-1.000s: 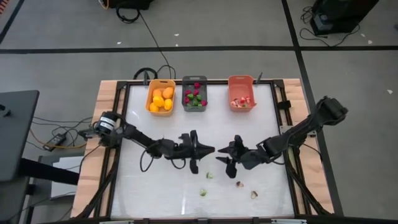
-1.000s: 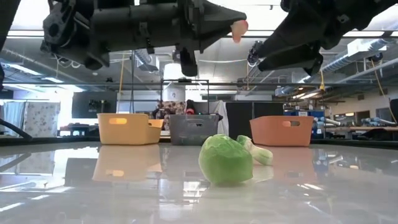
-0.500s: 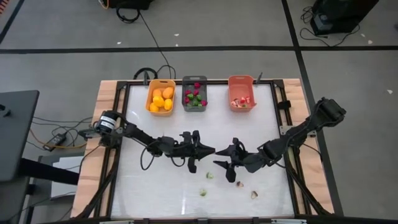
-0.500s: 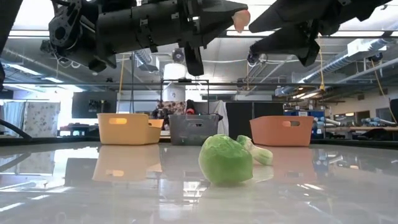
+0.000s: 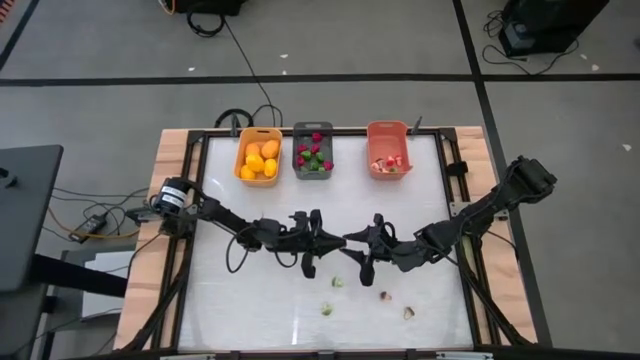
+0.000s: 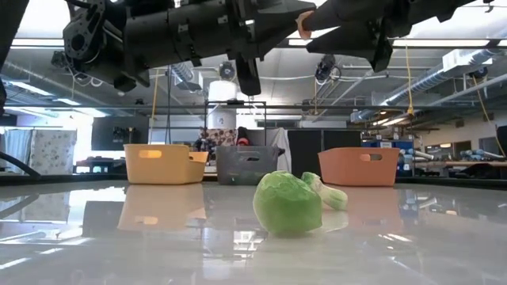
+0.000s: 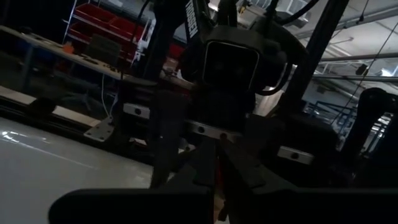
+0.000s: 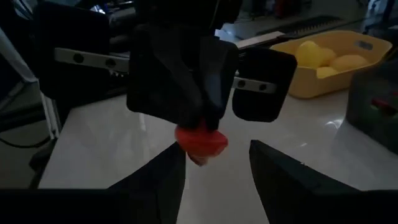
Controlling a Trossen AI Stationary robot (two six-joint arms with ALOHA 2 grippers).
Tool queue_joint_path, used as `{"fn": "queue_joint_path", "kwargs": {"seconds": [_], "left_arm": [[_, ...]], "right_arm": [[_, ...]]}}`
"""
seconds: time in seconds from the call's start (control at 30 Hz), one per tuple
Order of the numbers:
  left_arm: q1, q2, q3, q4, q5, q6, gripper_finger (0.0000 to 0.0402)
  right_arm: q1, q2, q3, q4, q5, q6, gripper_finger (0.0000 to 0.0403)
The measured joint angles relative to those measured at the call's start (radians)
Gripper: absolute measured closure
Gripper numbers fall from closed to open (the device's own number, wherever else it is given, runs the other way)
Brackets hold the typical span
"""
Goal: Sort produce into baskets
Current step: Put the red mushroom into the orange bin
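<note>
High view shows both arms meeting nose to nose over the middle of the table (image 5: pixel 250 310). The left gripper (image 5: pixel 335 241) reaches in from 9 o'clock and the right gripper (image 5: pixel 350 241) from 3 o'clock, their tips almost touching. This looks like a handover held in the air, well above the tabletop, probably so the piece can travel on to a basket the left arm reaches less easily.

In the right wrist view the left gripper's fingers are closed on a small red-pink piece (image 8: pixel 200 142), pinched at its top so most of it hangs free below. The right gripper's own fingers (image 8: pixel 283 171) stand spread wide to either side of it, not yet touching. The low view shows the same piece (image 6: pixel 303 22) as a pale pink nub between the two dark tips.

Three baskets line the table's 12 o'clock edge: the yellow-orange basket (image 5: pixel 241 165) with rounded fruits, the dark grey basket (image 5: pixel 298 131) with red and green bits, and the salmon basket (image 5: pixel 371 131) with pinkish slices. Unsorted produce lies toward 6 o'clock: a green piece (image 5: pixel 337 282), another green piece (image 5: pixel 325 309), a pinkish piece (image 5: pixel 384 296) and a pale slice (image 5: pixel 408 312).
</note>
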Motion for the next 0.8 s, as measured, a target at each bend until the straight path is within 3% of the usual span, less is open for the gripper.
{"fn": "queue_joint_path", "kwargs": {"seconds": [0.13, 0.3, 0.6, 0.8], "left_arm": [[0.0, 0.0, 0.0, -0.006, 0.0, 0.001, 0.0382], [-0.001, -0.002, 0.0, -0.014, -0.025, 0.001, 0.0357], [0.0, -0.002, 0.0, -0.024, -0.048, 0.024, 0.0271], [0.0, -0.002, 0.001, -0.051, -0.061, 0.056, 0.024]], "right_arm": [[-0.004, 0.0, 0.0, 0.002, -0.028, -0.004, 0.0268], [-0.004, 0.0, -0.001, 0.003, -0.057, -0.056, 0.0385], [0.001, 0.001, -0.001, 0.001, -0.045, -0.073, 0.0398], [0.002, 0.0, -0.001, -0.007, -0.045, -0.071, 0.04]]}}
